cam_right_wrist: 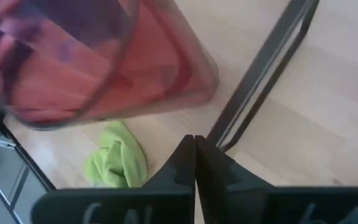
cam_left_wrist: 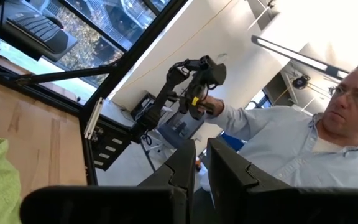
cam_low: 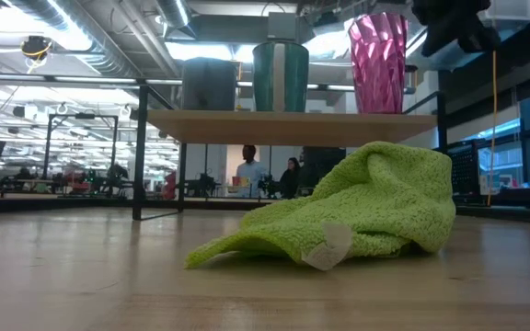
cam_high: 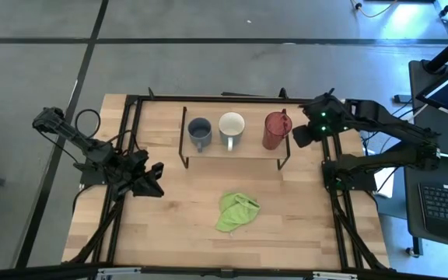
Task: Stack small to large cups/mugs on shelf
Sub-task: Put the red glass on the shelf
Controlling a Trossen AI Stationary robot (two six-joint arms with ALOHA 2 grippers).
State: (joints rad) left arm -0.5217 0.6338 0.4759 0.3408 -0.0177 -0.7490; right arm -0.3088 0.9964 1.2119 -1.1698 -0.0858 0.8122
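Observation:
Three cups stand upright on their bases in a row on the low wooden shelf [cam_high: 239, 152], which also shows in the low view [cam_low: 293, 126]. They are a blue-grey mug [cam_high: 200, 134] at the left, a teal mug with a white inside [cam_high: 232, 127] in the middle and a dark red cup [cam_high: 275, 130] at the right. My right gripper [cam_high: 302, 137] is shut and empty, just off the red cup's right side at about rim height. The red cup fills the upper part of the right wrist view [cam_right_wrist: 98, 56]. My left gripper [cam_high: 155, 179] is shut and empty, high over the table's left part.
A lime-green cloth [cam_high: 237, 211] lies crumpled on the table in front of the shelf. The shelf's black wire leg [cam_right_wrist: 260, 81] stands close to my right gripper. A person in a light shirt [cam_left_wrist: 291, 149] shows beyond the table in the left wrist view.

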